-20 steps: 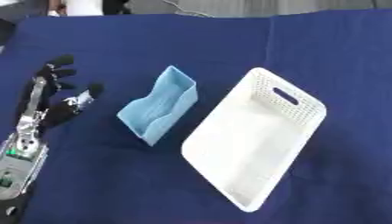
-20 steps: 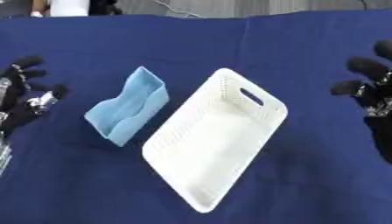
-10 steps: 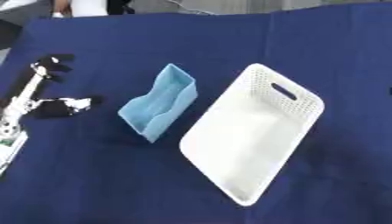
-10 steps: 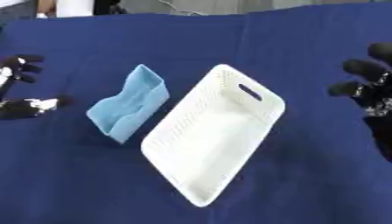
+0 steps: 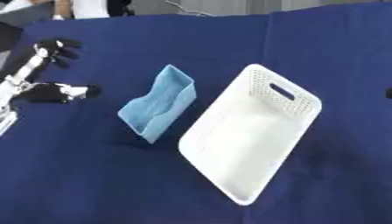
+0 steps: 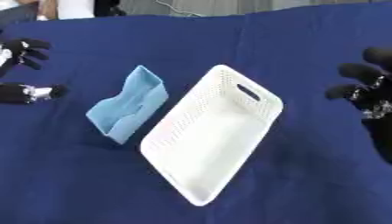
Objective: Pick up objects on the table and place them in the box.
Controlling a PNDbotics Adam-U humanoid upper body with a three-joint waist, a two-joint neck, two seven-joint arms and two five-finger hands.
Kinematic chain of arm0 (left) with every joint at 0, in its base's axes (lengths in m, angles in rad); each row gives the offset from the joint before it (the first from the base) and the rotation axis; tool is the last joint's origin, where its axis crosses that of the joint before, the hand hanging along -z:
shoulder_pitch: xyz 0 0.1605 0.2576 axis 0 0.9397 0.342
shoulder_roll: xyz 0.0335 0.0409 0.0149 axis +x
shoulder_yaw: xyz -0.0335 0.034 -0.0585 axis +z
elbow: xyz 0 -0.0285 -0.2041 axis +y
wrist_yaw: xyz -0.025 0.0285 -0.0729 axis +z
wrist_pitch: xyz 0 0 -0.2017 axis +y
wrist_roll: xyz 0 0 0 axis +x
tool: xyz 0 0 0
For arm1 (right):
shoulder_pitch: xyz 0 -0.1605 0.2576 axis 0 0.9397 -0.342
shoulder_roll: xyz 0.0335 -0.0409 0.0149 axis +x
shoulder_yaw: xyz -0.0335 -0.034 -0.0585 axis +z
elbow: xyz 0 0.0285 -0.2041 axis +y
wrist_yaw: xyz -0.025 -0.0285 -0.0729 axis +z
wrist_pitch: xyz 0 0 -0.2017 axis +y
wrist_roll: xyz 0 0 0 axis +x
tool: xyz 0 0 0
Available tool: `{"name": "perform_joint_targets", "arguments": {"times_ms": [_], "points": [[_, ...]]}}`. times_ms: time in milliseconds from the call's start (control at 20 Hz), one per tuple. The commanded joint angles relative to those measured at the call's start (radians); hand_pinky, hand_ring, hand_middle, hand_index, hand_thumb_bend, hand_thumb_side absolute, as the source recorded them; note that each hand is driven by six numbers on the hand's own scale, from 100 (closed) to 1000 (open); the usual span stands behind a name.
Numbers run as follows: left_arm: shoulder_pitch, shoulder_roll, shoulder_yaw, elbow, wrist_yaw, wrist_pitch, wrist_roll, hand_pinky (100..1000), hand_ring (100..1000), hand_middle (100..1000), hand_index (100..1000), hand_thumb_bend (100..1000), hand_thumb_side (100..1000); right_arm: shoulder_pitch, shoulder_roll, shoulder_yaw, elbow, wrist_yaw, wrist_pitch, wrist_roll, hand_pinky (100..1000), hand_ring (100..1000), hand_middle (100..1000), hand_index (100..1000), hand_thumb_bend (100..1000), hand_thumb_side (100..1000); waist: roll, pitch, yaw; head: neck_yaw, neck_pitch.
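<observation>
Dark blue cloth point(image 5: 92, 183) covers pretty much the whole table, w/ a crease running down from approx 1 o'clock. Grey background strip along 12 o'clock, can't make out more.

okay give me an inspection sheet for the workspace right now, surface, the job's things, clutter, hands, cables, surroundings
Surface: table under a dark blue cloth.
Job's things: light blue open container lying left of the white perforated basket; the basket holds nothing.
Clutter: nothing seen.
Hands: left hand open at the left edge, apart from the container; right hand open at the right edge, holding nothing.
Cables: a thin wire beyond the far edge.
Surroundings: people partly visible at the far left corner, touching nothing.
</observation>
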Motion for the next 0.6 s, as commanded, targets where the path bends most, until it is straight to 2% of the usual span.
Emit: {"name": "perform_joint_targets", "arguments": {"times_ms": [50, 200, 300, 600], "points": [[-0.031, 0.045, -0.032, -0.031, 0.090, 0.021, -0.025, 636, 752, 785, 854, 903, 487, -0.007, -0.012, 0.005, -0.013, -0.001, -0.088, 0.091, 834, 933, 947, 983, 100, 894, -0.002, -0.019, -0.004, 0.003, 0.000], [-0.069, 0.048, -0.071, -0.050, 0.156, 0.048, -0.056, 634, 749, 782, 852, 897, 492, -0.011, -0.010, 0.008, -0.013, -0.005, -0.086, 0.091, 834, 933, 947, 982, 100, 895, -0.002, -0.020, -0.012, 0.005, 0.000], [-0.098, 0.038, -0.093, -0.055, 0.190, 0.069, -0.070, 639, 744, 779, 851, 845, 552, -0.013, -0.010, 0.011, -0.013, -0.006, -0.084, 0.091, 835, 934, 948, 983, 100, 895, -0.001, -0.021, -0.016, 0.006, 0.000], [-0.174, -0.001, -0.148, -0.069, 0.312, 0.139, -0.072, 641, 741, 776, 849, 853, 554, -0.015, -0.011, 0.016, -0.013, -0.004, -0.080, 0.091, 836, 935, 949, 986, 100, 891, 0.002, -0.019, -0.024, 0.003, 0.000]]}}
